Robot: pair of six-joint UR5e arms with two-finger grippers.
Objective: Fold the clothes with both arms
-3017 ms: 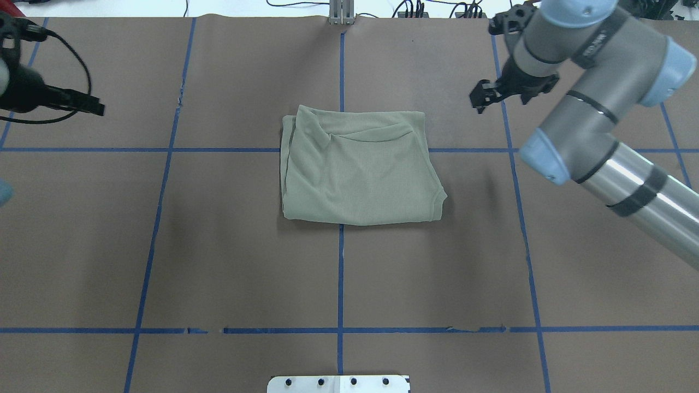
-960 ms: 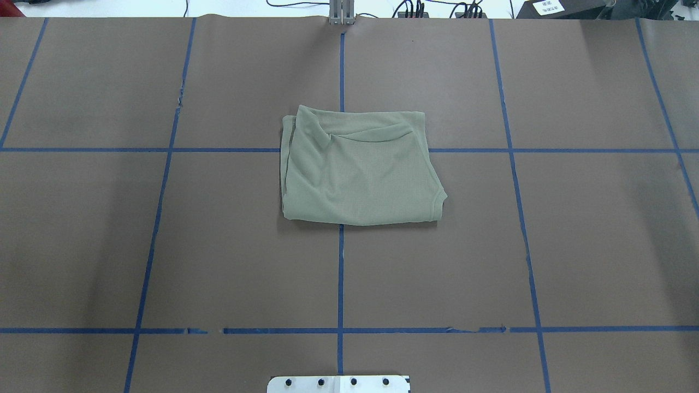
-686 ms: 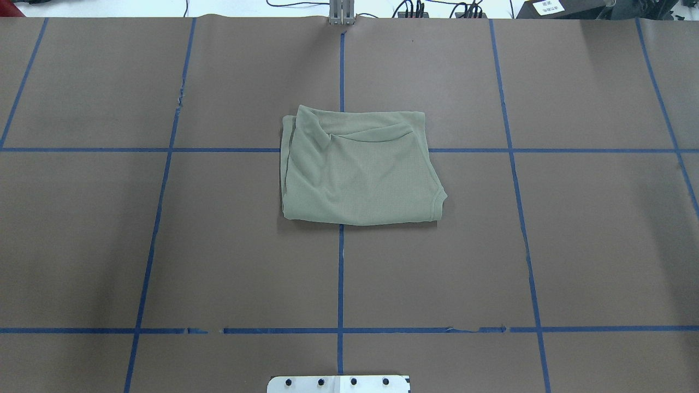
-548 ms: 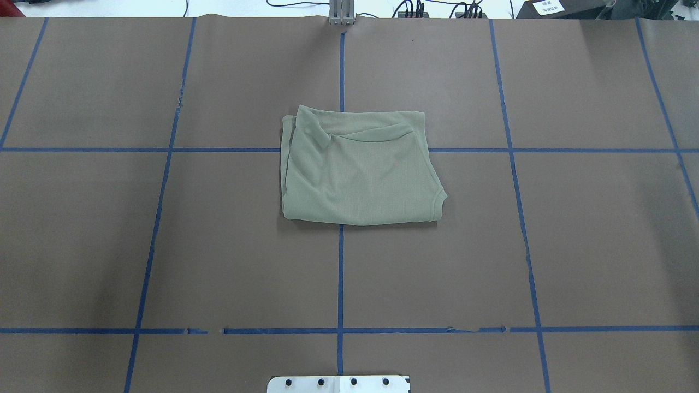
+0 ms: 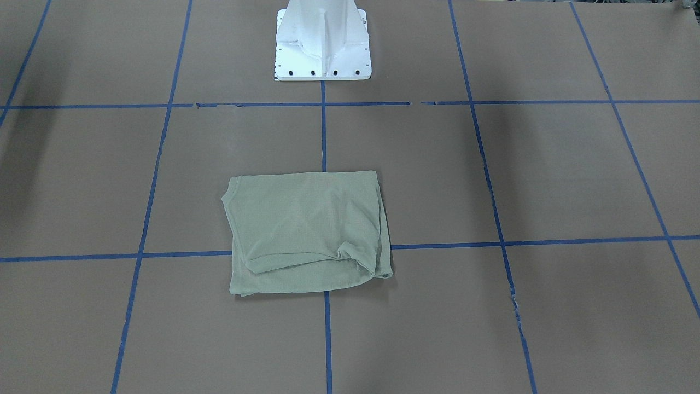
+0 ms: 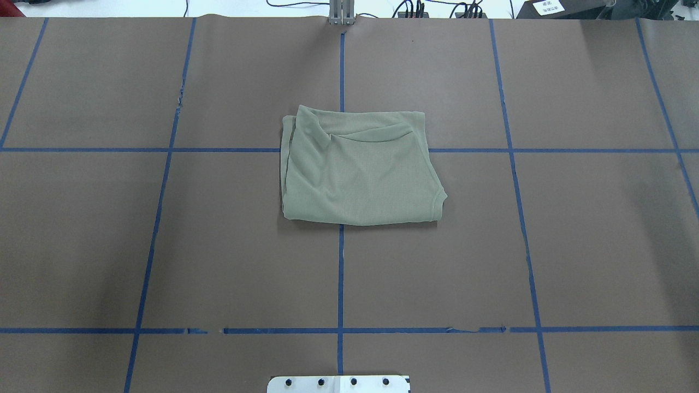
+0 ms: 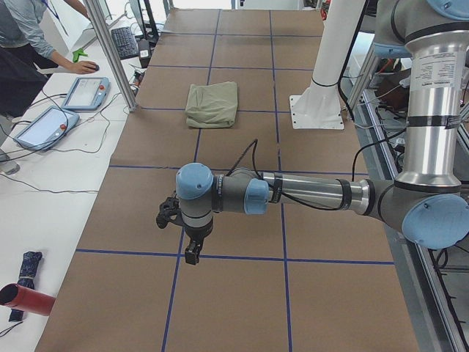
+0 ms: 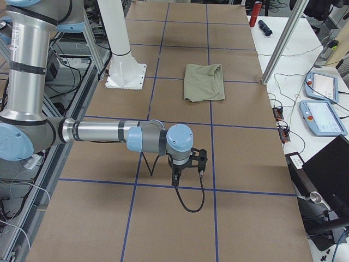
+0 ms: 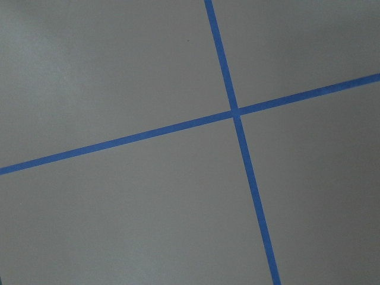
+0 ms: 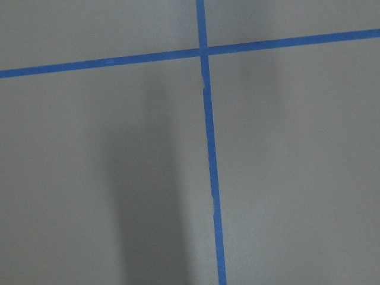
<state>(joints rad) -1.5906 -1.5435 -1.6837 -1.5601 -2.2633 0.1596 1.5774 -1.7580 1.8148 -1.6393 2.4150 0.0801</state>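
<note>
**A:** What does the table look like?

**B:** Brown paper (image 6: 218, 245) covers it, ruled into big squares by blue tape (image 6: 340, 273). The white pedestal (image 5: 322, 44) stands at 6 o'clock in the overhead view and is cut off by the frame there. In the view from the robot's left, a white side bench (image 7: 66, 183) carries two teach pendants (image 7: 84, 93), and an operator (image 7: 29, 44) leans over it.

**A:** And the shirt?

**B:** The shirt (image 6: 357, 174) lies folded flat near the middle of the table, a little toward 12 o'clock, on top of a tape crossing. It is a rough rectangle with its long axis running 9 to 3. A curved folded edge lies along its 12 o'clock side, and a hemmed corner juts out at about 4 o'clock. Whatever is tucked inside the folds is hidden.

**A:** Are the arms near it?

**B:** No, they are well apart from it, and neither shows in the overhead or front view. The left arm (image 7: 308, 194) reaches out high over the paper, and the left gripper (image 7: 192, 251) hangs downward well clear of the table. The right arm (image 8: 103, 132) does the same at the other end, with the right gripper (image 8: 187, 173) pointing down.

**A:** How wide are the fingers, and are they holding anything?

**B:** Both grippers are empty. How wide the fingers are I cannot tell for either one — they show only in the side views and are too small to read. Both wrist cameras show nothing but paper and a tape crossing.
</note>
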